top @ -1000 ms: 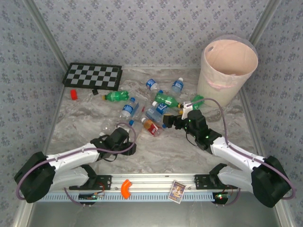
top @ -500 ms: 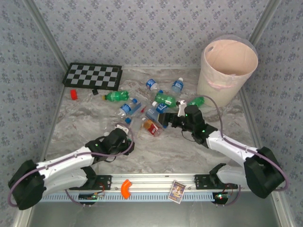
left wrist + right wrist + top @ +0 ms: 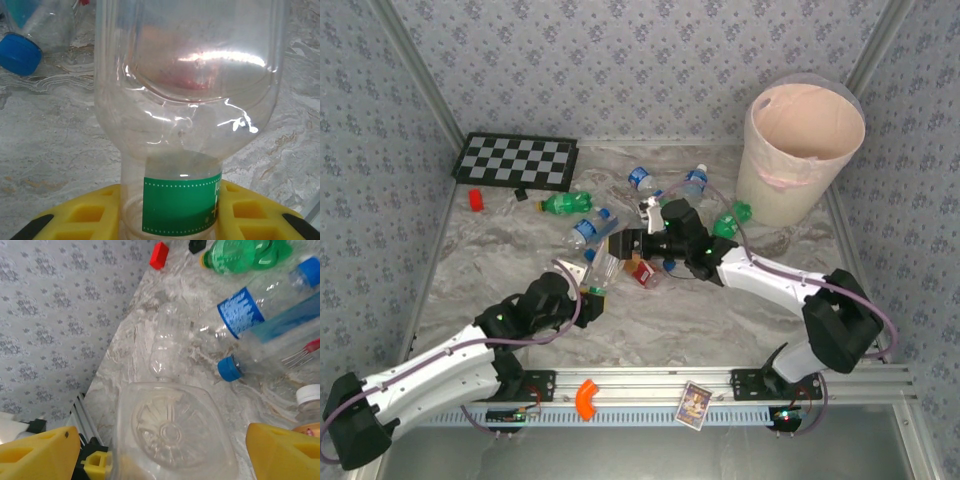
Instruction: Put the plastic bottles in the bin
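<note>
Left gripper clenched on clear green-labelled bottle, its body jutting straight out ahead.

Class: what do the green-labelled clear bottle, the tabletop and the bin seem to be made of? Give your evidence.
The clear bottle looks like thin glossy plastic: see-through, dented, with glare. The tabletop looks like marble, grey and veined, though it may be printed laminate. The bin is probably matte plastic: smooth pale pink-cream wall.
</note>
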Motion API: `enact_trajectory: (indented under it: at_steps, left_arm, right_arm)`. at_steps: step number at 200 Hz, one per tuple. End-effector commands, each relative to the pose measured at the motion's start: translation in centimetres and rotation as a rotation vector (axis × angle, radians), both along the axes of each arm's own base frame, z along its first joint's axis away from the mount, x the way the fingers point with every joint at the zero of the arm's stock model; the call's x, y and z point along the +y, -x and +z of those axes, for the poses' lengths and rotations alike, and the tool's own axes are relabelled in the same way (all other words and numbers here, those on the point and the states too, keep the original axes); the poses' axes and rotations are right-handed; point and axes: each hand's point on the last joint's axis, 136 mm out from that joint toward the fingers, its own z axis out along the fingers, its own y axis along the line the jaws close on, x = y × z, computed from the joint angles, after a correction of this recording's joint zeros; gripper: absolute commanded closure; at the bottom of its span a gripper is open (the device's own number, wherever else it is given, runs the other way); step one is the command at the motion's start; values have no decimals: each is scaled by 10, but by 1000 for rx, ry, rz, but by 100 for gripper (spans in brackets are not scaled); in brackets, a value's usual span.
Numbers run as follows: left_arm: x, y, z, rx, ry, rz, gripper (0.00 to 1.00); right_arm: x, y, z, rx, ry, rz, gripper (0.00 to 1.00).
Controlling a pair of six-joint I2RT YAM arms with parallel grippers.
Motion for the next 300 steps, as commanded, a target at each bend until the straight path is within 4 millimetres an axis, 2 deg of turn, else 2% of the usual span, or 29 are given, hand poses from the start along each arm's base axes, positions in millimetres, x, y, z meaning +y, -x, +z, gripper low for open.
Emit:
enact_trajectory:
  at_steps: [1,12,28,51,75,101,110,122,131,135,145,150,161,165,176,198,219,233,239,241,244,258,269,300]
  left_arm:
    - [-8,2,24,-42,41,-45,72]
    - [-9,3,27,-48,51,-51,72]
    - [-10,3,29,-55,59,-56,72]
    - [-11,3,30,-55,56,-63,71]
    - [-11,3,31,-58,57,-60,67]
    - [-9,2,37,-65,68,-51,47]
    - [-8,2,40,-70,72,-39,34]
    - [-4,1,45,-80,80,-23,22]
    - [-4,2,49,-89,93,-24,20]
    - [-3,2,51,-93,100,-21,15]
    - [-1,3,55,-101,116,-17,13]
    - [0,3,58,-106,125,-12,7]
    - [3,4,61,-116,141,-4,5]
    - [4,5,62,-119,144,-1,1]
    - [7,5,65,-127,156,10,0]
    - [13,5,68,-137,174,36,0]
    - [16,6,70,-139,190,46,0]
    - [16,7,71,-141,202,48,0]
    - [16,8,72,-141,208,46,0]
    - [16,8,72,-143,208,45,0]
    - [16,8,73,-144,212,45,0]
    - [16,8,73,-144,218,42,0]
    - [16,9,74,-143,226,39,0]
    - [16,13,75,-135,258,32,1]
  right_arm:
    - [12,10,-9,62,34,50,14]
    - [15,13,-14,76,46,62,15]
    - [20,17,-15,86,44,86,27]
    - [20,17,-11,84,29,88,39]
    - [18,17,1,58,13,76,41]
    - [12,16,12,23,15,56,42]
    - [7,14,16,9,21,40,42]
    - [-3,9,22,-6,34,6,42]
    - [-14,3,27,-21,37,-31,42]
    - [-19,0,31,-30,36,-47,42]
    - [-33,-9,38,-46,40,-95,42]
    - [-40,-14,44,-60,42,-118,42]
    - [-60,-25,55,-80,56,-179,42]
    - [-67,-29,59,-84,63,-206,42]
    - [-89,-39,73,-136,90,-259,42]
    - [-144,-63,102,-179,84,-429,42]
    - [-202,-80,140,-253,57,-608,42]
    - [-239,-85,170,-319,44,-731,42]
    - [-254,-88,176,-333,50,-784,43]
    - [-259,-87,190,-360,35,-803,43]
    - [-266,-87,200,-379,27,-825,43]
    - [-294,-89,226,-435,15,-930,43]
    - [-314,-91,243,-468,15,-1005,43]
    - [-360,-102,271,-510,52,-1187,47]
